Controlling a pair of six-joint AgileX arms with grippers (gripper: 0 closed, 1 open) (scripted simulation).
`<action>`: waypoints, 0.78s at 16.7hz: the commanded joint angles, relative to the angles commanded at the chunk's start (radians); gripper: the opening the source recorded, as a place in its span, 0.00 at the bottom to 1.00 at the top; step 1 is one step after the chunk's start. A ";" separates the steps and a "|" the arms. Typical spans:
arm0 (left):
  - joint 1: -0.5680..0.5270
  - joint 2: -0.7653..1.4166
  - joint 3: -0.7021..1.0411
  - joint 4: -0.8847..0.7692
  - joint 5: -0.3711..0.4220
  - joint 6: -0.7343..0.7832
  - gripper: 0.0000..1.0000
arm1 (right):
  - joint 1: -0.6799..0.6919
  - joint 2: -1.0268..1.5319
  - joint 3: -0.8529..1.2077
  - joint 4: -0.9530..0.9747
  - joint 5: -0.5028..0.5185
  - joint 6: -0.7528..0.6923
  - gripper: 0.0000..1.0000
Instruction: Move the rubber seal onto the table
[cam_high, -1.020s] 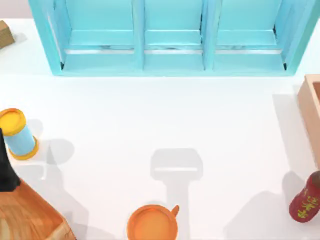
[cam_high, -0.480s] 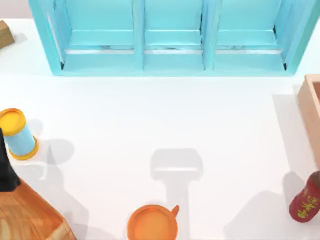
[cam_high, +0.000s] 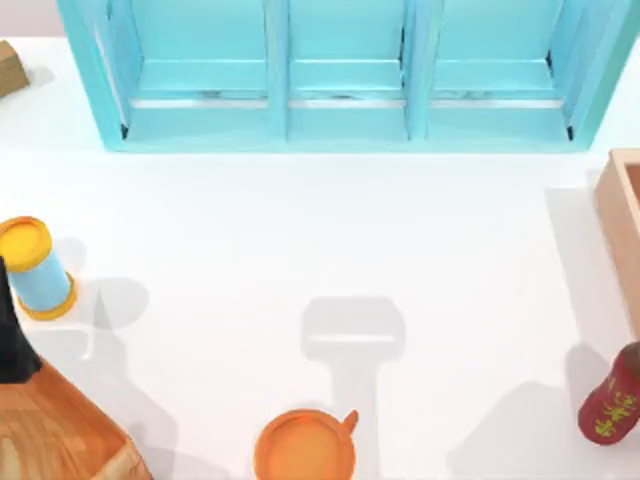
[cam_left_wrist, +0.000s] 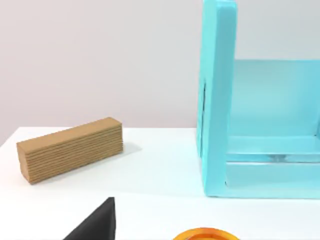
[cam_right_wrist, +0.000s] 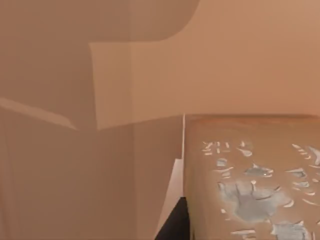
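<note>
In the right wrist view, the rubber seal (cam_right_wrist: 250, 180) is a tan-brown block with pale flecked marks on its face, seen very close. It sits inside the light-wood crate, whose pinkish walls (cam_right_wrist: 100, 60) rise around it. A dark part of my right gripper (cam_right_wrist: 172, 225) shows just beside the seal's edge. The white table (cam_high: 320, 230) spreads below the crate's rim (cam_high: 618, 220) at the right edge of the top view. A black part of my left gripper (cam_left_wrist: 95, 225) shows low in the left wrist view, near the table's far left.
A turquoise shelf unit (cam_high: 345, 75) spans the back. An orange cup (cam_high: 305, 447) stands at the front middle and a red bottle (cam_high: 612, 400) at the front right. At the left are a yellow-and-blue can (cam_high: 35, 268), a wooden object (cam_high: 50, 430), and a layered tan block (cam_left_wrist: 70, 148).
</note>
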 joint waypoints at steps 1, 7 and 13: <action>0.000 0.000 0.000 0.000 0.000 0.000 1.00 | 0.000 0.000 0.000 0.000 0.000 0.000 0.00; 0.000 0.000 0.000 0.000 0.000 0.000 1.00 | 0.008 -0.003 0.015 -0.014 0.005 0.015 0.00; 0.000 0.000 0.000 0.000 0.000 0.000 1.00 | 0.191 -0.024 0.250 -0.242 0.034 0.273 0.00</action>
